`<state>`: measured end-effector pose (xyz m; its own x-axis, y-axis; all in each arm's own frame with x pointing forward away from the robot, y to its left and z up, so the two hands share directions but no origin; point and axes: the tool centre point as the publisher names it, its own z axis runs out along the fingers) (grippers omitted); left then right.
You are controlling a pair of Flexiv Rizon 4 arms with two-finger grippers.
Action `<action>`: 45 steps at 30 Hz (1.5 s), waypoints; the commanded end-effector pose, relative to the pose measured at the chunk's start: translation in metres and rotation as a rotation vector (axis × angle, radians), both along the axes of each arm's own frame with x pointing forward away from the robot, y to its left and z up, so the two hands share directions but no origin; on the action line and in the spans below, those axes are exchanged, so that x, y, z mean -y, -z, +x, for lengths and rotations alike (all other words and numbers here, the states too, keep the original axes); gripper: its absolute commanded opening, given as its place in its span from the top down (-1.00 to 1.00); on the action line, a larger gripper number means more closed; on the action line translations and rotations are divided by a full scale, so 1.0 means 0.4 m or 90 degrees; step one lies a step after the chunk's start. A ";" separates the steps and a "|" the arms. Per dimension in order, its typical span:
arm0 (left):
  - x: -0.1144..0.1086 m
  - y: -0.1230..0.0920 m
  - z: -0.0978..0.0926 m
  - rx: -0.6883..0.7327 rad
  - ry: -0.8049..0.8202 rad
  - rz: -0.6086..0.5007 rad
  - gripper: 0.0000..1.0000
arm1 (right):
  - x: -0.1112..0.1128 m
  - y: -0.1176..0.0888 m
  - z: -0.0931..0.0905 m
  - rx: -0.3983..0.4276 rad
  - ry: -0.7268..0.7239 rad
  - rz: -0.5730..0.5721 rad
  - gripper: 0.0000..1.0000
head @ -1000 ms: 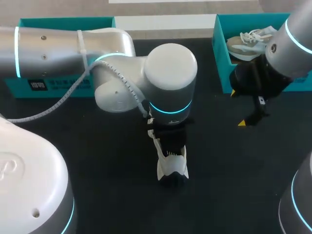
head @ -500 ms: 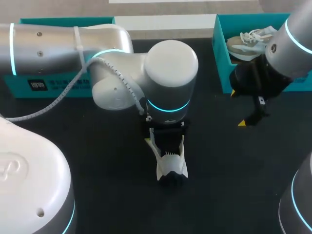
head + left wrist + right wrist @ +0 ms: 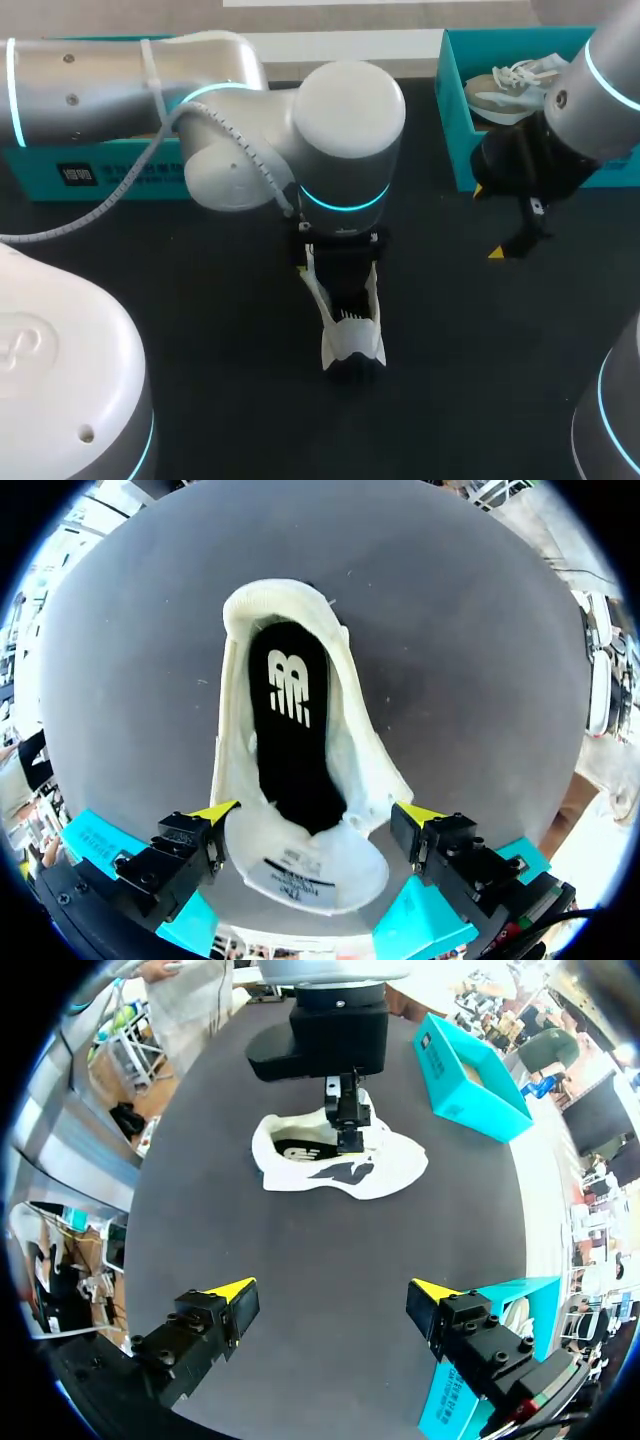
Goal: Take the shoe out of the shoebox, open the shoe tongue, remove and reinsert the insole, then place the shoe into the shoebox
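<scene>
Lying beneath spread left fingers: white shoe, tongue open, black insole exposed; right fingers apart.

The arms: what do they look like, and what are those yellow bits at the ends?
Left arm and right arm are thick rounded tubes, silver and white, with glowing cyan rings. A white ribbed cable is strapped along the left arm. The left gripper and right gripper are black, each with two yellow-tipped fingers.
</scene>
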<state>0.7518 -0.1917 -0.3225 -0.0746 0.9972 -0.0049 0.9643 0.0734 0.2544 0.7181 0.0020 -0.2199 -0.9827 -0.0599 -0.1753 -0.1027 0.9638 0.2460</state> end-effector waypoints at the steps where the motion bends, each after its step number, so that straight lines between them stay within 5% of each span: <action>1: -0.013 -0.037 0.024 -0.004 0.004 -0.004 -1.00 | -0.001 0.002 -0.002 0.001 0.001 -0.001 -1.00; 10: -0.011 -0.097 0.115 0.008 -0.012 -0.031 -1.00 | -0.001 0.002 -0.002 0.001 0.001 -0.001 -1.00; 18: 0.002 -0.069 0.121 -0.004 -0.002 -0.019 -0.84 | -0.001 0.002 -0.002 0.001 0.001 -0.001 -1.00; 19: 0.002 -0.068 0.119 -0.005 -0.001 -0.019 -0.50 | -0.001 0.002 -0.002 0.001 0.001 -0.001 -1.00; 22: 0.003 -0.060 0.114 -0.013 0.002 -0.020 0.04 | -0.001 0.002 -0.002 0.001 0.001 -0.001 -1.00; 45: 0.027 -0.010 0.009 -0.048 0.027 -0.035 0.19 | -0.001 0.002 -0.002 0.001 0.001 -0.001 -1.00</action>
<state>0.7611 -0.2039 -0.3172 -0.0395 0.9980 -0.0503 0.9839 0.0477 0.1722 0.7180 0.0019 -0.2201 -0.9826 -0.0599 -0.1757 -0.1028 0.9638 0.2462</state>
